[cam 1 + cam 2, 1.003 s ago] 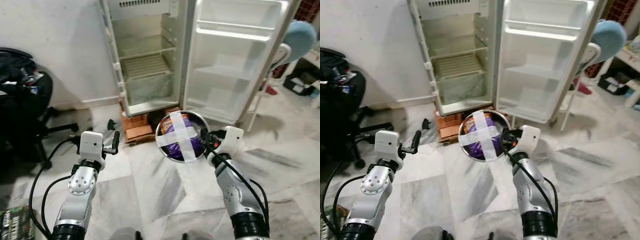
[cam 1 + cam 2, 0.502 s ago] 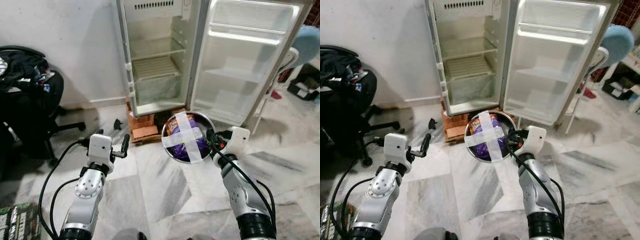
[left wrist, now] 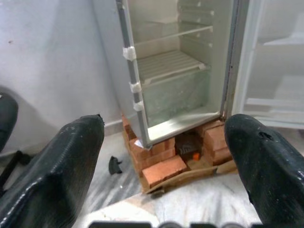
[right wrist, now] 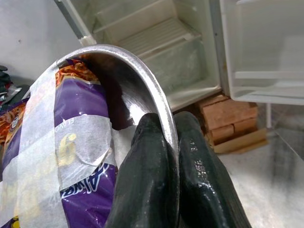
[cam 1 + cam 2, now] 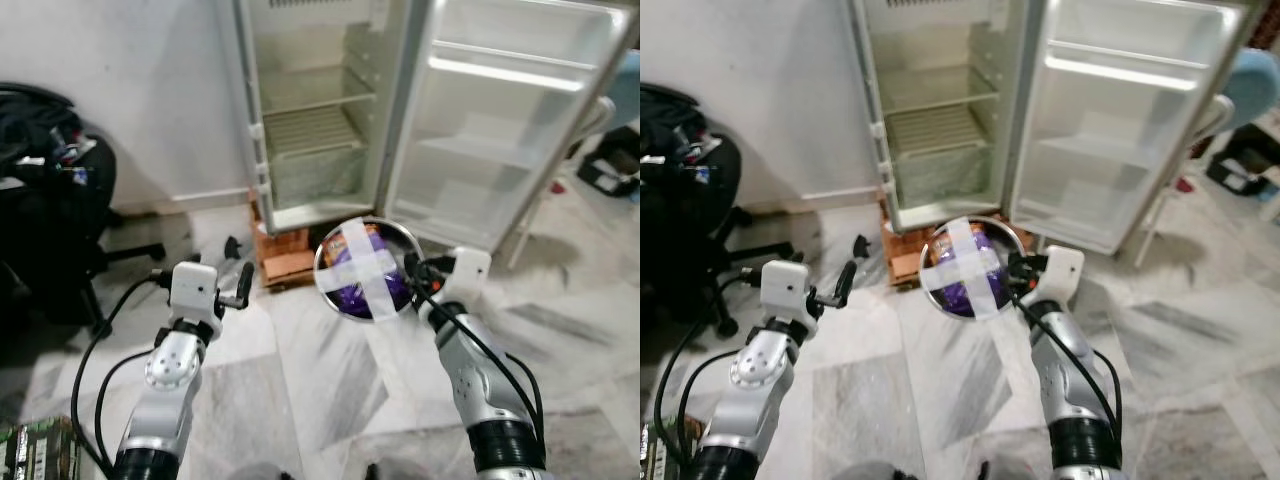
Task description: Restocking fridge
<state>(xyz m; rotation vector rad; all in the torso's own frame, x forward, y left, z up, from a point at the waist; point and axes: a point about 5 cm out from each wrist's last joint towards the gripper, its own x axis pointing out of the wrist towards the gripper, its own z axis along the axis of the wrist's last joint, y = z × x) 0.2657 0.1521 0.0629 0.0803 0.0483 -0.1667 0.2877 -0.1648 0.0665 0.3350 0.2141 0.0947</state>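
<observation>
A steel bowl (image 5: 365, 268) holds a purple and orange snack packet (image 4: 71, 156), strapped in by a cross of white tape. My right gripper (image 5: 410, 272) is shut on the bowl's rim (image 4: 142, 71), and its two fingers (image 4: 152, 156) pinch the metal edge. The bowl hangs tilted on its side, in front of the open fridge (image 5: 310, 120). The fridge has bare shelves and a clear bottom drawer. Its door (image 5: 500, 130) is swung wide to the right. My left gripper (image 3: 164, 127) is open and holds nothing. It is at the left and points at the fridge.
The fridge stands on red bricks (image 5: 285, 255) on a marble floor. A black office chair heaped with bags (image 5: 50, 190) is at the left. A small black part (image 5: 232, 245) lies on the floor. A green box (image 5: 35, 445) sits bottom left, and a blue chair (image 5: 1250, 85) stands far right.
The whole view has shifted with my own movement. The bowl stays in my right gripper, and both arms keep the same pose.
</observation>
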